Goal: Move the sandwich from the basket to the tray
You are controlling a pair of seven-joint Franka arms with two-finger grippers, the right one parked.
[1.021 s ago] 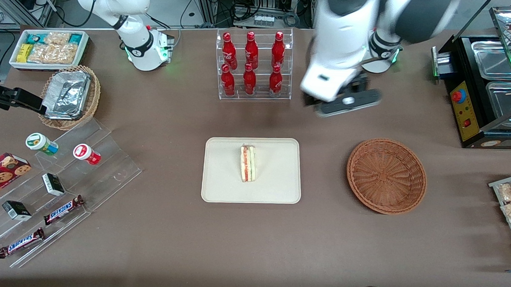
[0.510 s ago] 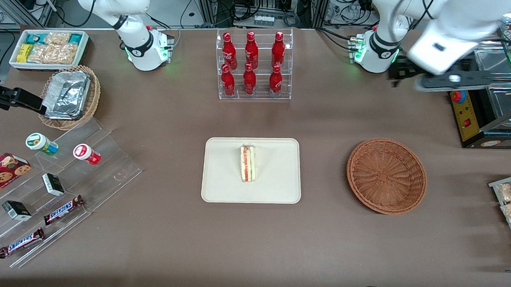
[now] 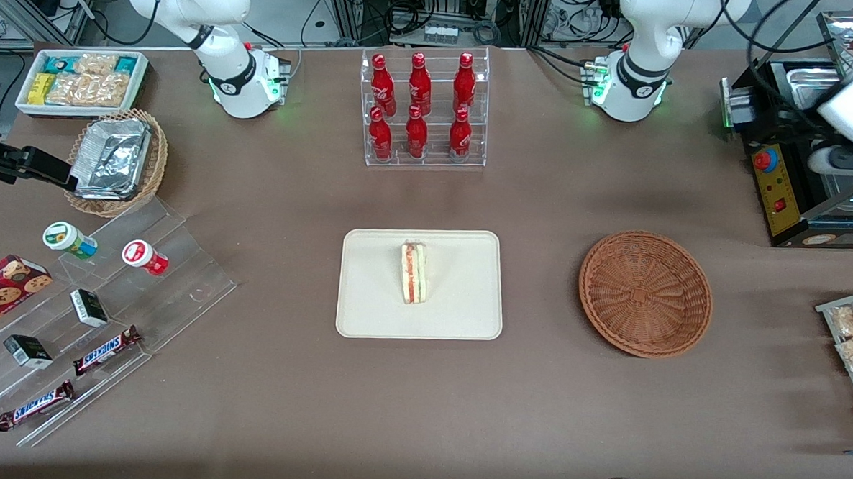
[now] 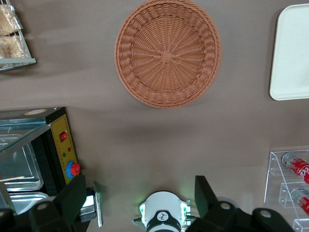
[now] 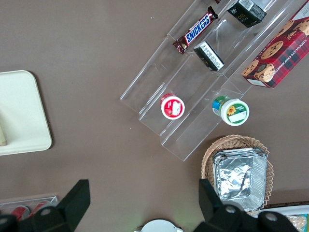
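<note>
Gripper (image 4: 140, 205) swung away to the table's working-arm end, spread empty; sandwich (image 3: 413, 273) on tray (image 3: 459, 313), well apart; basket (image 3: 644, 293) bare

The basket (image 3: 645, 294) was woven reddish-brown wicker, ribbed and matt. The tray (image 3: 459, 309) looked like smooth cream plastic with a dull finish, and the sandwich (image 3: 413, 272) on it showed soft pale bread. A matt brown cloth-like cover lay over the table (image 3: 534, 402). The gripper (image 4: 140, 205) (high over the working arm's end of the table) had matt black fingers (image 4: 205, 193), spread wide. The bottle rack (image 3: 423, 108) was clear glossy acrylic.
</note>
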